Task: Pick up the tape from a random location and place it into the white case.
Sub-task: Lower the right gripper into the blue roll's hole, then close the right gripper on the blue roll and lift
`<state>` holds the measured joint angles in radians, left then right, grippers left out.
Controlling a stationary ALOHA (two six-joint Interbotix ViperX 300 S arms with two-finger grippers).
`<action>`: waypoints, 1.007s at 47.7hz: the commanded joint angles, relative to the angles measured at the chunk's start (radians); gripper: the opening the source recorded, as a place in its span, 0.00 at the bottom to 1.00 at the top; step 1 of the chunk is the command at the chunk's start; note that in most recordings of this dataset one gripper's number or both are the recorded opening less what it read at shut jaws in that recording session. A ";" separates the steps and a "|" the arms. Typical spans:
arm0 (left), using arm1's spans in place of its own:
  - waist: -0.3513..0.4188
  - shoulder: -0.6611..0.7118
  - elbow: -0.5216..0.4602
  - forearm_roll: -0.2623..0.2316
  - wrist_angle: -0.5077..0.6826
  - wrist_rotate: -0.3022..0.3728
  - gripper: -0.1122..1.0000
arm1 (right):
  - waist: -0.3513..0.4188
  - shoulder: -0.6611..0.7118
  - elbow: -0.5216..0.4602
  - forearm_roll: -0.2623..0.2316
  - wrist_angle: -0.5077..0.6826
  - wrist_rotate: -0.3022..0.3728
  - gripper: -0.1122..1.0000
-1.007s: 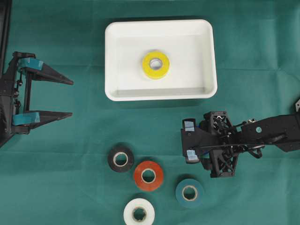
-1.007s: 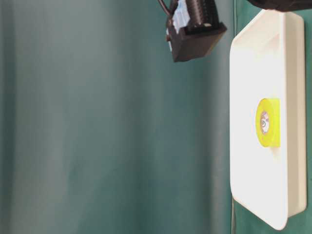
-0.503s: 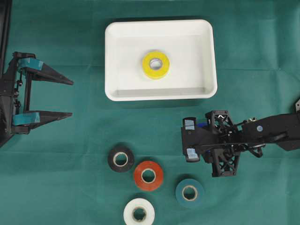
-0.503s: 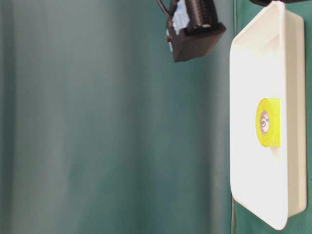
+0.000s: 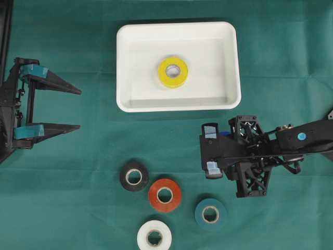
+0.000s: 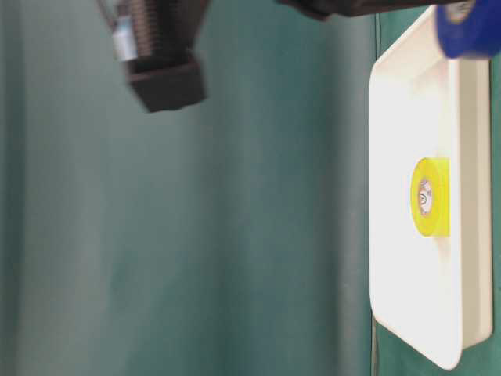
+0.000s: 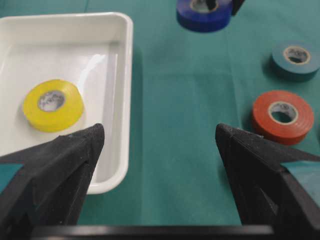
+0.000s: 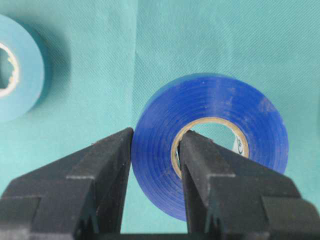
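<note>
Right gripper (image 8: 155, 150) has its fingers pinched on the blue tape (image 8: 210, 135) wall – left gripper (image 7: 160, 170) fingers spread wide, holding nothing.

A finely woven matt green cloth (image 8: 210, 40) covers the table. The white case (image 7: 125, 100) is smooth plastic with a soft gloss — a highlight streaks its floor. The blue tape roll (image 8: 215, 115) looks like smooth, slightly shiny vinyl, as does the yellow roll (image 7: 52, 105). The right gripper's fingers (image 8: 95, 170) are matt black plastic — faintly grainy.
</note>
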<state>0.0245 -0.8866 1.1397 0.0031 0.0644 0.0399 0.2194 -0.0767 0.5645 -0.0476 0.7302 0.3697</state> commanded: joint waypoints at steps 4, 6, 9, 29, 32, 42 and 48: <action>0.003 0.003 -0.012 -0.002 -0.005 -0.002 0.97 | 0.006 -0.064 -0.072 0.000 0.072 0.003 0.38; 0.003 0.003 -0.014 -0.002 -0.005 -0.002 0.97 | 0.008 -0.078 -0.087 0.000 0.094 0.003 0.38; 0.003 0.003 -0.012 -0.002 -0.006 -0.002 0.97 | 0.009 -0.094 -0.109 0.000 0.123 0.003 0.38; 0.003 0.003 -0.012 -0.002 -0.005 -0.002 0.97 | 0.017 -0.178 -0.202 -0.006 0.278 0.003 0.38; 0.003 0.003 -0.014 -0.002 -0.005 -0.002 0.97 | 0.017 -0.183 -0.202 -0.006 0.282 0.003 0.38; 0.003 0.003 -0.012 -0.003 -0.005 -0.002 0.97 | 0.018 -0.183 -0.201 -0.006 0.282 0.003 0.38; 0.003 0.003 -0.012 -0.002 -0.005 -0.002 0.97 | 0.018 -0.183 -0.201 -0.006 0.282 0.003 0.38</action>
<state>0.0245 -0.8866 1.1382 0.0015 0.0644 0.0399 0.2347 -0.2378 0.3881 -0.0522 1.0155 0.3712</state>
